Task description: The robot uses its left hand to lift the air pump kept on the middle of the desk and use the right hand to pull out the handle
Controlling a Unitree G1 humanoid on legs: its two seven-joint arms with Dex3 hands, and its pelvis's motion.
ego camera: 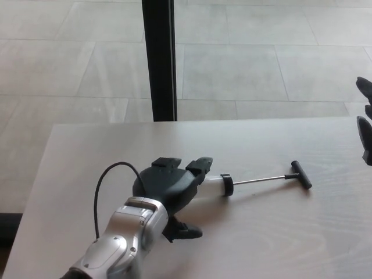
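Left hand (165, 185): fingers open at the air pump (214, 185), low over the bench (279, 232).
Handle (301, 174): rod already extended rightward.
Right hand (365, 119): far right edge — finger state unclear.

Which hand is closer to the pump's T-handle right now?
Right, narrowly. The right hand sits at the picture's right edge, beyond and right of the T-handle, not touching. The left hand covers the air pump body at the rod's other end.
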